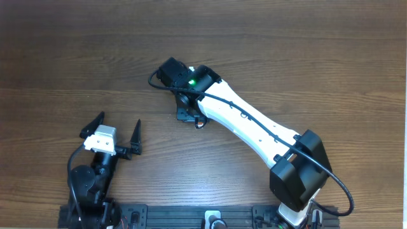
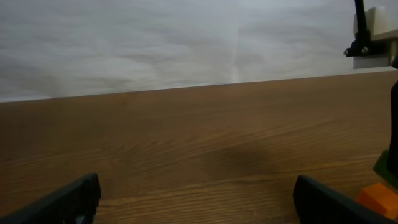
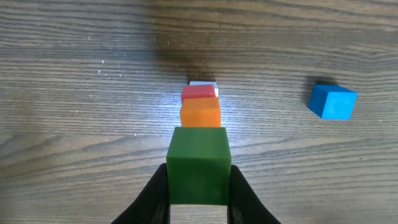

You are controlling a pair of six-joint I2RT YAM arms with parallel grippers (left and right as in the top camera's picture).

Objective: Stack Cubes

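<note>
Our right arm [image 1: 248,124]: long white link, black joint housings, green light [image 1: 191,82] at the wrist | black cable [image 1: 337,184] along its shell, looping by the base | our left arm [image 1: 95,172]: black joints, white block [image 1: 103,138] at the wrist | left hand [image 1: 120,118]: black pointed fingers | right hand [image 3: 199,169]: black fingers

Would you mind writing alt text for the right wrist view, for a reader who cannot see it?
The right pincer grips a green cube, in line with an orange cube, a red cube and a white cube just beyond it. A blue cube sits apart on the wooden table.
</note>
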